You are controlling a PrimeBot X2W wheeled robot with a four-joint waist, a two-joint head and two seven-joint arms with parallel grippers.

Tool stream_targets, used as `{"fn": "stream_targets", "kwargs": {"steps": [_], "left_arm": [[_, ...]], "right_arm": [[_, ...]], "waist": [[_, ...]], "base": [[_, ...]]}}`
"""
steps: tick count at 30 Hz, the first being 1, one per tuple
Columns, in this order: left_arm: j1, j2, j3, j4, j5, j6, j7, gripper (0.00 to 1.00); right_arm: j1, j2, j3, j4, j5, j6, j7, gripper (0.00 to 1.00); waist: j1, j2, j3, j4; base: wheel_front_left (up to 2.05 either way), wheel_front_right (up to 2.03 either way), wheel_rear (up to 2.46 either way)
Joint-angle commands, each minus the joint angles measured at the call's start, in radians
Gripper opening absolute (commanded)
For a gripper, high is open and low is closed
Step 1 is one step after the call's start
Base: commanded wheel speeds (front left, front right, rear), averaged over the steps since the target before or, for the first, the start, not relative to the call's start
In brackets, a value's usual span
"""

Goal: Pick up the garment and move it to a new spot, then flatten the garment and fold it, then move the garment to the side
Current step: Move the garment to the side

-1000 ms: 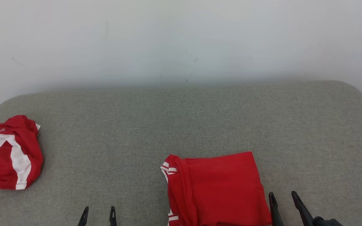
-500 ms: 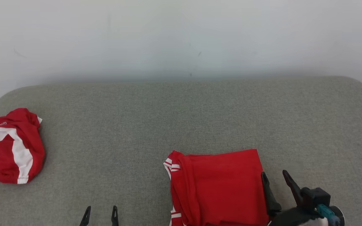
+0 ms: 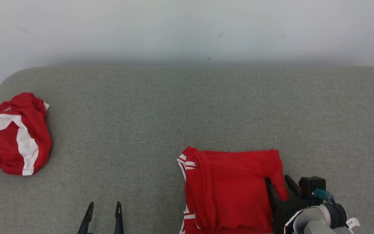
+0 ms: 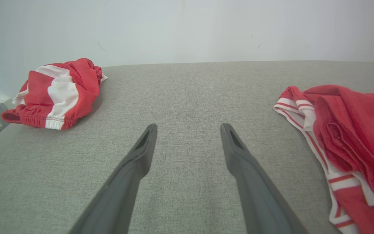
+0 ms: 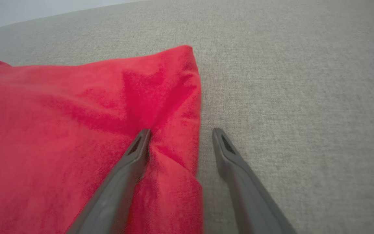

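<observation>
Red garment (image 3: 232, 188) lies folded at near edge of grey upholstered surface (image 3: 174, 107). Folding looks done; move aside remains. Right gripper (image 3: 276, 177) apart, straddling garment's right edge, not yet clamped. Left gripper (image 3: 105, 204) apart, idle.

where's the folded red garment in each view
Head view: folded red garment lower centre-right, right claw straddling its right edge.
Left wrist view: garment at the right edge.
Right wrist view: garment across the left half.
Shared landmark: the grey cushion beneath it.
</observation>
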Motion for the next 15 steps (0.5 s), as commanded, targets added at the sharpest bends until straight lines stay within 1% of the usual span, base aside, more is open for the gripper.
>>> {"fn": "stream_targets", "kwargs": {"steps": [1,2,3,9,15], "left_arm": [[-0.009,-0.001,0.004,0.002,-0.008,0.005,-0.003,1.00],[-0.009,-0.001,0.005,0.002,-0.009,0.005,-0.003,1.00],[-0.009,-0.001,0.006,0.002,-0.009,0.005,-0.003,1.00],[-0.018,-0.001,0.001,-0.003,-0.016,0.006,-0.003,1.00],[-0.042,-0.001,-0.011,-0.022,-0.024,0.004,-0.003,1.00]], "right_arm": [[0.002,0.009,0.026,0.035,0.018,-0.002,0.008,0.43],[-0.005,0.008,0.038,0.049,0.029,-0.002,0.005,0.18],[-0.010,0.006,0.049,0.058,0.038,-0.002,0.004,0.00],[-0.065,-0.018,0.099,0.068,0.085,-0.003,-0.014,0.00],[-0.162,-0.079,0.152,0.044,0.124,-0.003,-0.031,0.00]], "waist": [[-0.0002,0.0000,0.008,0.004],[-0.0002,0.0000,0.009,0.004],[-0.0002,0.0000,0.010,0.003],[-0.0002,0.0000,0.018,-0.004],[-0.0002,0.0000,0.043,-0.004]], "base": [[0.00,0.00,0.00],[0.00,0.00,0.00],[0.00,0.00,0.00],[0.00,0.00,0.00],[0.00,0.00,0.00]]}}
